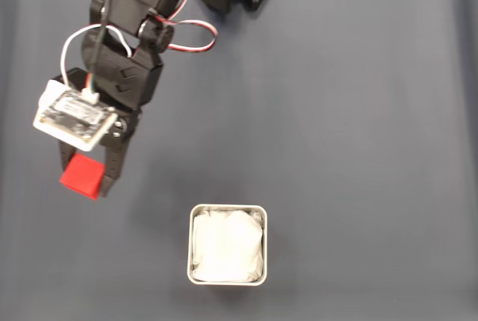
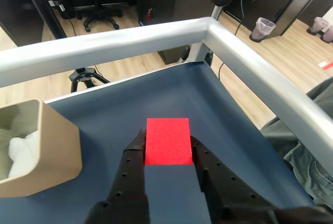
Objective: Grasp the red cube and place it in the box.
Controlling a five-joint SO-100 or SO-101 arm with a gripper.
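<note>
Dark table (image 1: 358,149), red cube (image 1: 81,175) between claw (image 1: 84,179) fingers

Dark blue table (image 1: 358,112); the box (image 1: 227,244) sits on it.

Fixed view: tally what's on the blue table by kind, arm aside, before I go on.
Red cube: 1, between the jaws of the gripper
Box with white lining: 1
Total: 2
</note>
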